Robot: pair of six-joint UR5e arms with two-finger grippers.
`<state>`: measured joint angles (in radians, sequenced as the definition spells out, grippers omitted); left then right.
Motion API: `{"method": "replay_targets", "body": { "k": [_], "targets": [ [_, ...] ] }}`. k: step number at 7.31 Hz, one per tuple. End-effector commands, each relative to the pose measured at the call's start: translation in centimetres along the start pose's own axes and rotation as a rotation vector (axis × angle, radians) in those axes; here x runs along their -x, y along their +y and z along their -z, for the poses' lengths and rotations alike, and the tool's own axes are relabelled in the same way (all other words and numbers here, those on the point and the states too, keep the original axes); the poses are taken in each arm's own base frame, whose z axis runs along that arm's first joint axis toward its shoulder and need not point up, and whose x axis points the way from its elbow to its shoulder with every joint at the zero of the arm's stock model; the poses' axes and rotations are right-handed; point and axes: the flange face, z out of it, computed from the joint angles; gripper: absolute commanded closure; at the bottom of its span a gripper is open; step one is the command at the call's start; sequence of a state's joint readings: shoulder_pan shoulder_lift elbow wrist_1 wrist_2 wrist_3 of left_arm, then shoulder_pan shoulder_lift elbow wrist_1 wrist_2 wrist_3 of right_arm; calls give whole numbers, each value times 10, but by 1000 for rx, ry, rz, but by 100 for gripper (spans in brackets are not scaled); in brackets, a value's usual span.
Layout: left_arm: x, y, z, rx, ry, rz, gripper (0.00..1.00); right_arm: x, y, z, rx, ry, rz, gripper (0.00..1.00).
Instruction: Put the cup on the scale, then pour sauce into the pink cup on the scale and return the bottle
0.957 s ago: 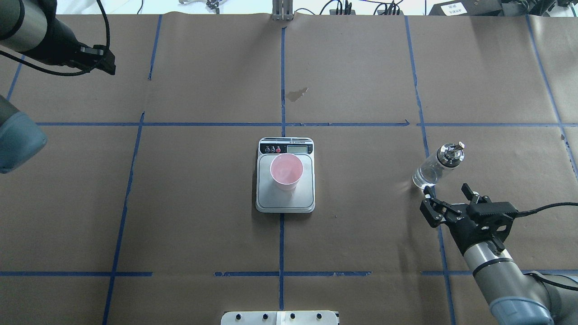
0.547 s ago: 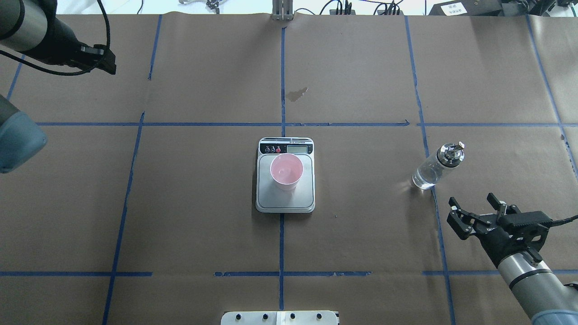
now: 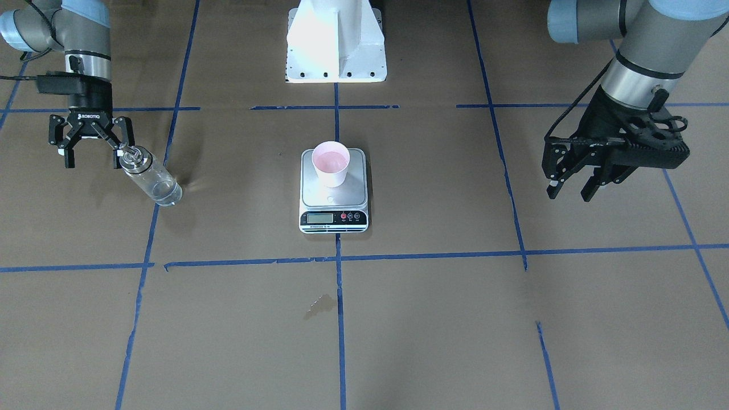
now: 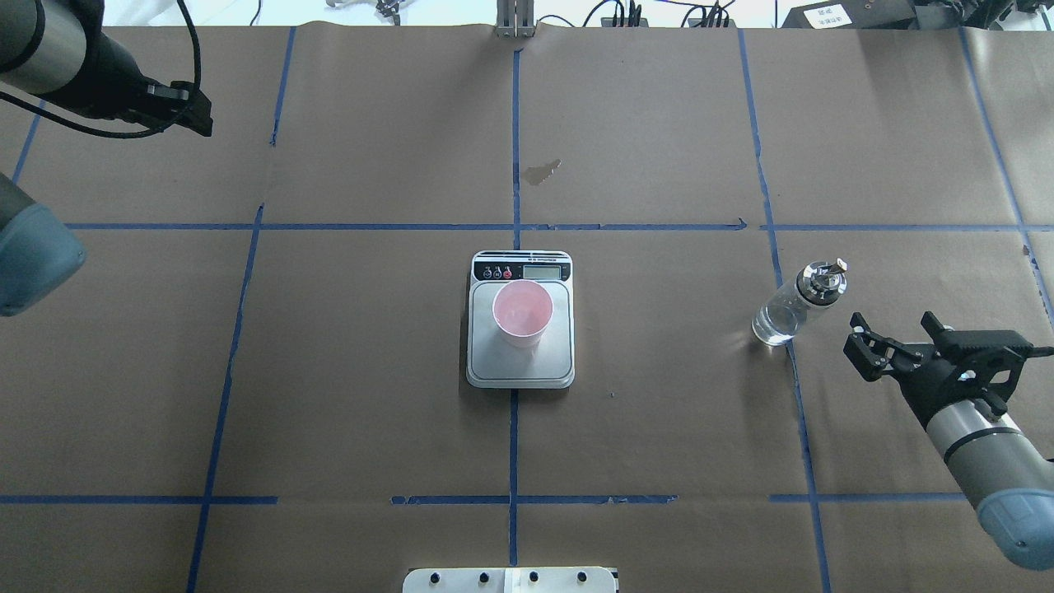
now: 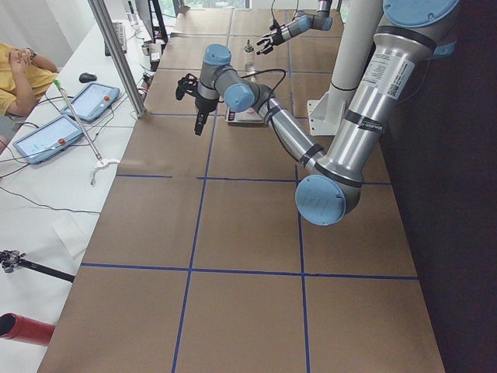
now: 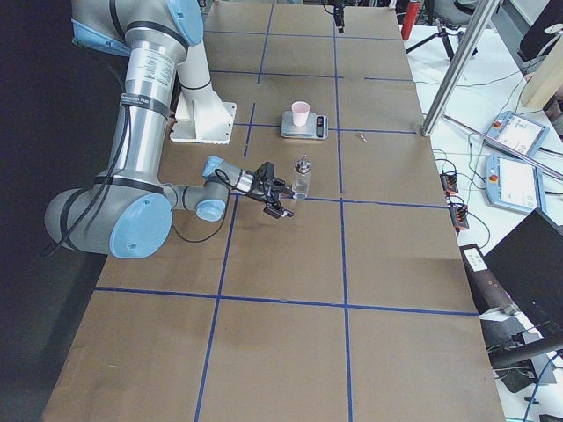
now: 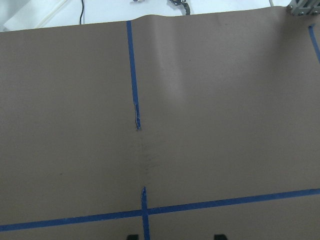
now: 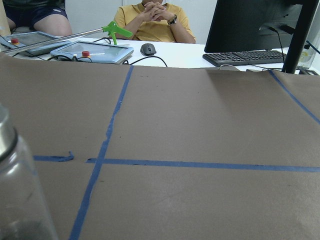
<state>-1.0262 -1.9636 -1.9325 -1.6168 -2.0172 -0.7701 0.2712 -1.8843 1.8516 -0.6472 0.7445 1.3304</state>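
The jaws of the right gripper (image 4: pixel 893 328) are spread wide and hold nothing, low over the worktop (image 4: pixel 346 428) at the robot's near right. Just beyond them the bottle (image 4: pixel 789 310) stands upright, clear sauce (image 4: pixel 774 325) in its base. Farther in, at the centre, the cup (image 4: pixel 522 311) sits upright on the scale (image 4: pixel 520 368). Farthest out, the left gripper (image 3: pixel 569 191) hangs above bare worktop, jaws parted and empty.
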Motion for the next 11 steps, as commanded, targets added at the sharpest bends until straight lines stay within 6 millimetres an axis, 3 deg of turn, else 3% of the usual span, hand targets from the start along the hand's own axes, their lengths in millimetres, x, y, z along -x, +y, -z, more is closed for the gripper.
{"method": "replay_targets", "body": {
  "k": [1,3,6,7,9,10,11],
  "targets": [
    [1,0,-2,2,-2,1,40,-2,-55,-37,61,11,-3,0],
    [2,0,-4,6,-4,2,40,-26,-118,-77,159,-15,45,0],
    [3,3,-11,48,21,-7,40,-102,-195,-141,420,-60,126,0],
    [5,5,-15,70,31,-3,40,-138,-227,-145,520,-48,195,0],
    [20,2,-39,124,28,-89,40,-206,-250,-133,735,-122,284,0],
    [62,-19,-35,148,47,-154,38,-240,-250,-125,840,-129,305,0],
    [97,-35,-29,146,45,-227,19,-274,-257,-112,926,-163,329,0]
  ]
}}
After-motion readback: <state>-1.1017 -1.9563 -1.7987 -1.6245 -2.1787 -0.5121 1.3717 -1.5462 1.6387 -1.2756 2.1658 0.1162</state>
